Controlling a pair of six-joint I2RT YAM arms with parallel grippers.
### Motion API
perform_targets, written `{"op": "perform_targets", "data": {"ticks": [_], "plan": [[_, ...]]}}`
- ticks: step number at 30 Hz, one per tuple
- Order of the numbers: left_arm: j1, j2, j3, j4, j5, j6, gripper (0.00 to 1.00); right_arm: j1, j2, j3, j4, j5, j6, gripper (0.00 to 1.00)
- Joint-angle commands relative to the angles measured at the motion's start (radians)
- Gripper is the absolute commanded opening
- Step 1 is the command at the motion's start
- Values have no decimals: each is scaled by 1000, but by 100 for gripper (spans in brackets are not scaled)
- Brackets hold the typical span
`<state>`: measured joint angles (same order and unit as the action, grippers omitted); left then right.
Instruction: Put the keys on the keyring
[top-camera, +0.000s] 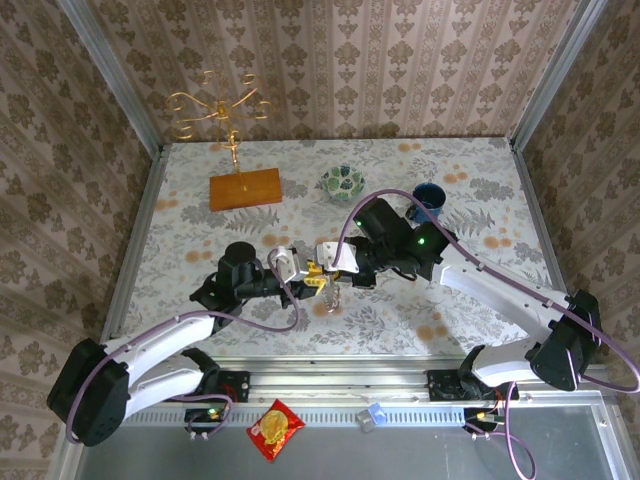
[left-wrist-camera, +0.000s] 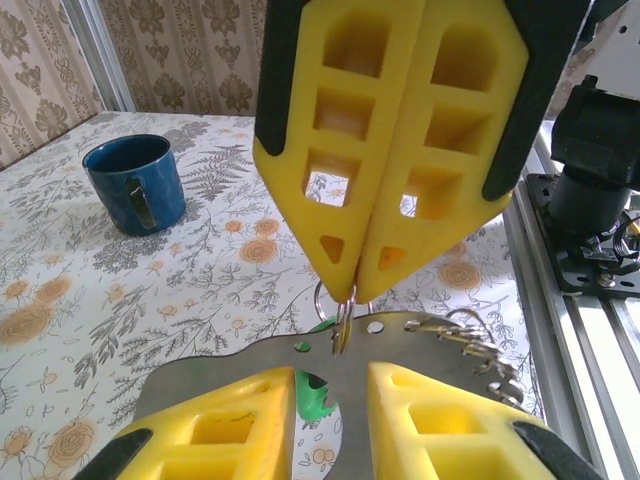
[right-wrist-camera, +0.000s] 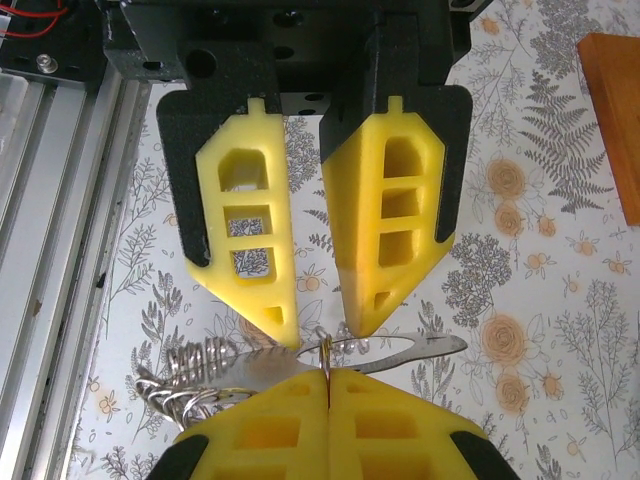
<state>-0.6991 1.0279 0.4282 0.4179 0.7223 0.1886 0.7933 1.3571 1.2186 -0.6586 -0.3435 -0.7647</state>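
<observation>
The 2 arms meet above the middle of the floral table (top-camera: 200, 225), nearer its front edge. The right gripper (left-wrist-camera: 355, 288) comes in with its yellow fingers pressed together, pinching the keyring (left-wrist-camera: 343, 325), a thin ring that stands upright between their tips. The left gripper (right-wrist-camera: 322, 332) faces it with its fingers partly apart, their tips at a flat silver metal piece (right-wrist-camera: 412, 349) that lies across them, just beside the ring. I cannot tell whether the left fingers grip anything. Of the keys (left-wrist-camera: 315, 396), 1 green head shows plainly in the gap between the left fingers, close under the metal piece, and a second speck of green beside the ring may be the other. A coil of wire rings (right-wrist-camera: 200, 365) hangs at 1 end of the metal piece. A blue mug (left-wrist-camera: 135, 180) stands well apart on the table.
</observation>
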Motion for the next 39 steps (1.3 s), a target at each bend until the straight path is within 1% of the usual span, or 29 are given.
{"op": "perform_targets", "data": {"ticks": [1,5,16,18,19,20,21,22,24,25,27,30,34,37,39], "plan": [[-8,5,31,5,26,20,25,10,-1,21,9,-2,-7,0],[-10,18,42,18,30,15,24,23,7,18,16,-5,-7,0],[-10,33,50,31,43,7,15,42,27,18,9,3,-11,0],[-10,34,50,41,46,2,10,43,27,15,14,-2,-7,0],[-10,34,49,44,49,2,6,41,25,12,19,-6,-1,0],[-10,35,49,49,52,2,0,41,20,4,34,-8,10,0],[-9,35,48,52,58,2,0,35,10,-6,55,-12,30,0],[-10,35,46,56,59,0,0,24,-2,-21,77,-28,51,6],[-10,35,35,79,66,-9,0,-24,-46,-67,158,-112,119,25],[-10,34,28,95,68,-13,0,-48,-68,-94,191,-155,151,31],[-11,34,9,143,73,-25,0,-96,-112,-153,269,-246,221,36],[-9,37,-14,211,74,-42,0,-115,-138,-207,321,-303,266,38],[-11,46,-27,256,86,-55,0,-115,-135,-236,352,-308,288,37],[-11,49,-31,264,97,-60,0,-116,-125,-249,377,-314,297,34],[-10,49,-34,274,100,-64,0,-116,-118,-253,380,-315,296,30]]}}
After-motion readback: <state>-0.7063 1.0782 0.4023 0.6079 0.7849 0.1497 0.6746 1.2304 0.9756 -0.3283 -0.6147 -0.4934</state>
